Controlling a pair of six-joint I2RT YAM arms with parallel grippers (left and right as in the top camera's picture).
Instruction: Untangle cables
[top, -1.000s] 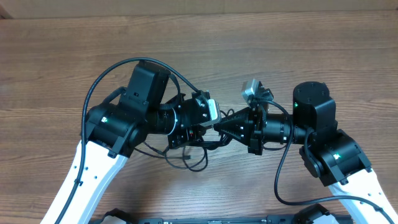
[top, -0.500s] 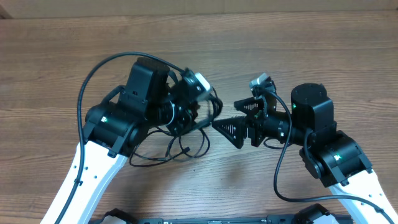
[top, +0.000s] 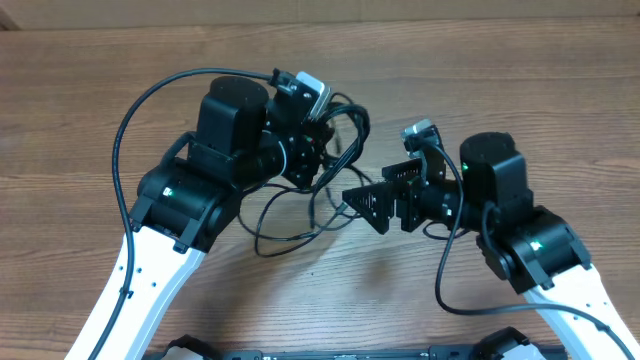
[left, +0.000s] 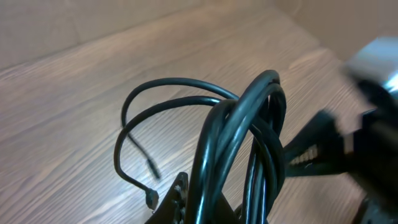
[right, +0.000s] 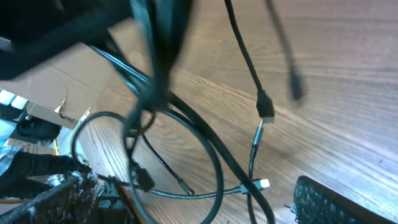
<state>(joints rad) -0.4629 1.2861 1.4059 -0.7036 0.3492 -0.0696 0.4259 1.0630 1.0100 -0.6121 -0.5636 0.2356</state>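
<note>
The left tool (top: 318, 150) is carrying the cables (left: 214, 149) up and toward the far side of the desk (top: 500, 70), away from where both tools were meeting a second ago. The right tool (top: 370, 187) is standing with its jaws wide apart and holding nothing, just beside the bundle.

The left tool is clamping together on the wound loops, which are hanging from it. Lower strands are hanging above the desk between the arms.

To do this step well, the left tool should probably be keeping its clamp firm and high so the loops are hanging loose. The right tool should be going for one free plug end (right: 265, 106) and drawing it outward slowly, easing off if a loop is tightening.
</note>
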